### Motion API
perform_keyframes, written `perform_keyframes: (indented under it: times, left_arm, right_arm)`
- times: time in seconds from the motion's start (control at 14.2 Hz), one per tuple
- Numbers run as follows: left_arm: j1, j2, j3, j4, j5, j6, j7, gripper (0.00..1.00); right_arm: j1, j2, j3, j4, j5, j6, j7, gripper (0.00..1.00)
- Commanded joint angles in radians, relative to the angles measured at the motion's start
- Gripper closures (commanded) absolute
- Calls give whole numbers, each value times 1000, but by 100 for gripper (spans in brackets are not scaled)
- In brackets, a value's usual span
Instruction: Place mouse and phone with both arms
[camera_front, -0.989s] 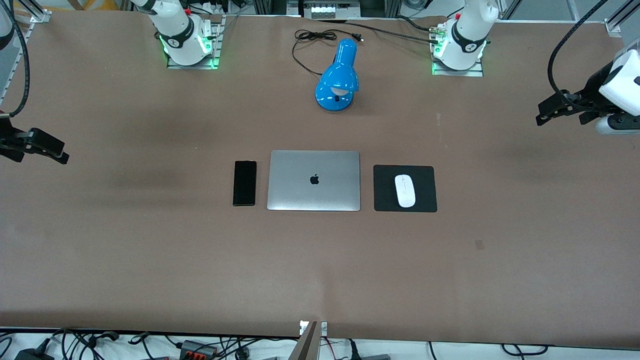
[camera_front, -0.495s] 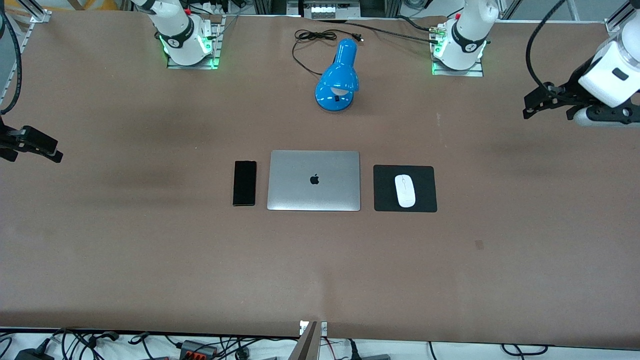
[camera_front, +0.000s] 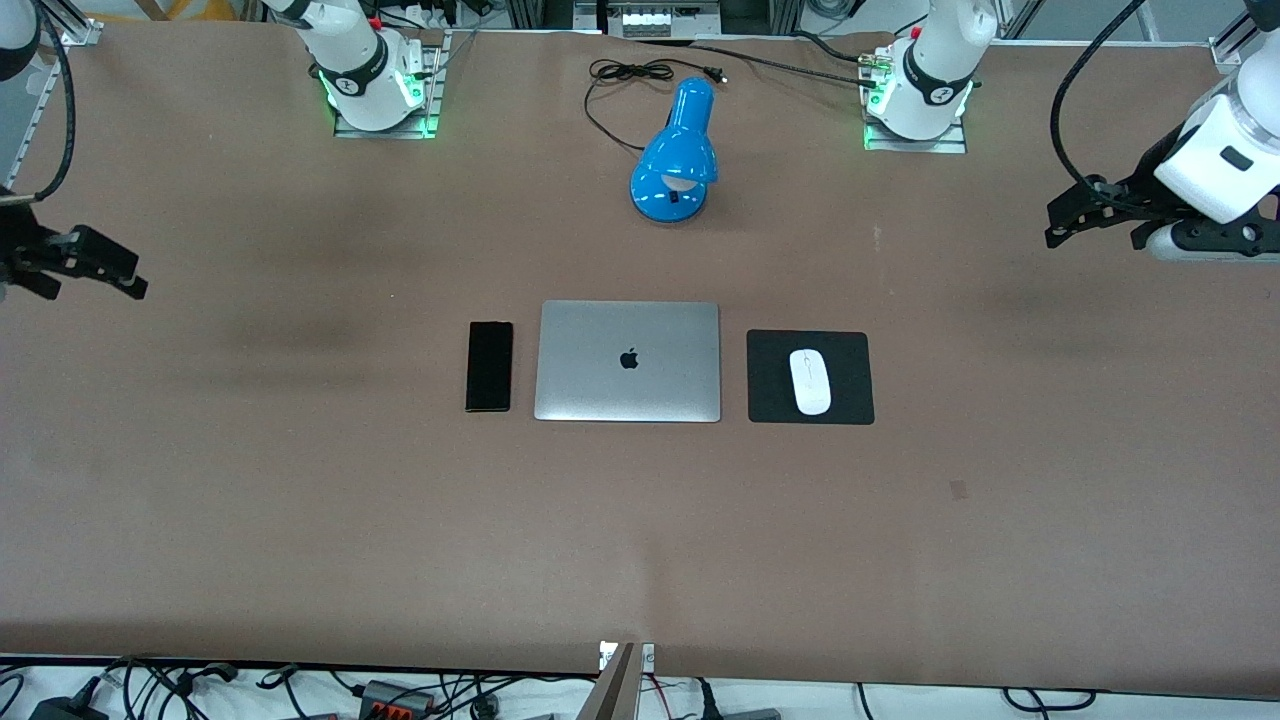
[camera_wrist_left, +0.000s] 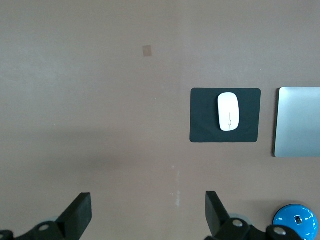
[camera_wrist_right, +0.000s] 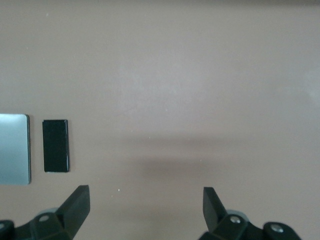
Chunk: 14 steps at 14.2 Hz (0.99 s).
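Two robot arms hold their hands up at either end of a brown desk (camera_front: 300, 520), away from a neat row of items.

The black phone (camera_front: 489, 366) lies flat beside a closed silver laptop (camera_front: 628, 361), toward the right arm's end, its long axis running toward the front camera. The white mouse (camera_front: 810, 381) sits lengthwise the same way on a black mat (camera_front: 765, 400). Left hand (camera_front: 1100, 215) and right hand (camera_front: 85, 270) both spread wide, empty.

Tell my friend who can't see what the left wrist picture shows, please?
A white mouse sits on a square black mat on a brown table. Beside the mat is the edge of a closed silver laptop, with part of a blue lamp nearby. The left end effector hangs open over bare table.
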Motion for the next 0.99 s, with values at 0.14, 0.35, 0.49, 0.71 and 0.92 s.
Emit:
perform_keyframes:
  times: [0.14,0.35,0.49,0.71,0.92]
  left_arm:
    - [-15,35,-20,4,14,60,11,0]
    - [-1,42,-44,4,13,68,0,0]
    - [-1,37,-44,7,14,67,0,0]
    - [1,37,-40,7,14,67,0,0]
    - [-5,43,-46,11,20,73,0,0]
  right_arm:
    - [-22,-81,14,-97,-8,25,-23,0]
    - [-24,-81,5,-77,1,5,-7,0]
    - [-22,-82,0,-62,0,-32,-13,0]
    - [-12,-82,14,-62,-2,-30,3,0]
    - [-13,-85,14,-62,-5,-38,34,0]
